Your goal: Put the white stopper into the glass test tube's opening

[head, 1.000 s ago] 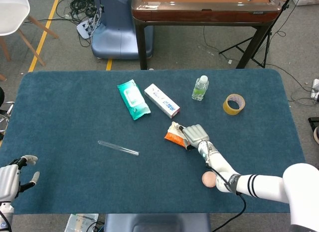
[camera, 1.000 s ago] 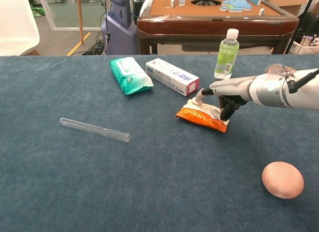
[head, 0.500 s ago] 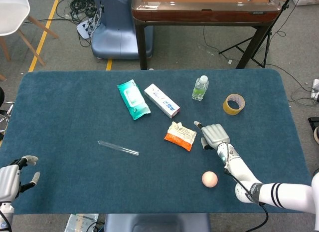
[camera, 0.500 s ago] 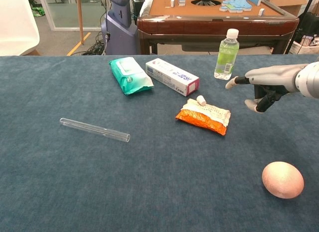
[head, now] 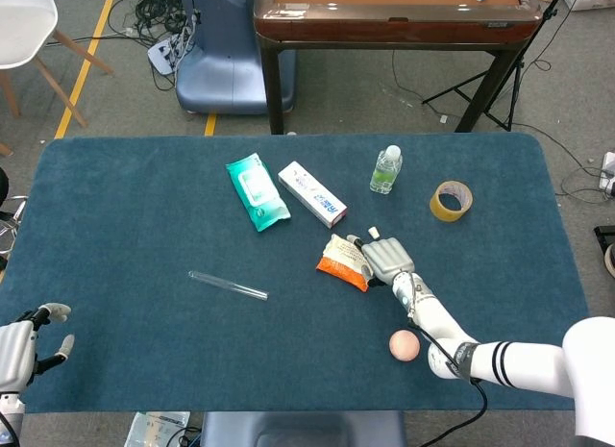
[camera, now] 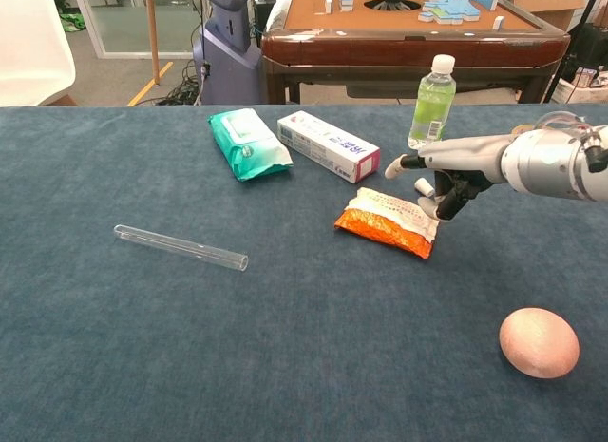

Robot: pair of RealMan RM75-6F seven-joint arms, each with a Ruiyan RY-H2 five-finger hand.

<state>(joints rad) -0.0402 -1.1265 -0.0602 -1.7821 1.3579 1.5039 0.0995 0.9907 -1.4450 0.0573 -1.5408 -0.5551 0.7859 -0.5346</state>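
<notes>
While the right robot hand (camera: 446, 176) hangs over the orange snack packet (camera: 385, 223), the white stopper is clearly showing.

On the blue surface (head: 115, 207), that hand sits over the packet's far right edge with its fingers partly curled. It's empty, and the stopper's lying on the table beside it. The left robot hand (head: 29, 346), far left of the packet, is spread and empty. The glass test tube (camera: 180, 247) lies flat, well left of the packet. It's probably light, slippery and breakable, so grip mid-body gently. The stopper should be tiny and light, so pinch its sides.
</notes>
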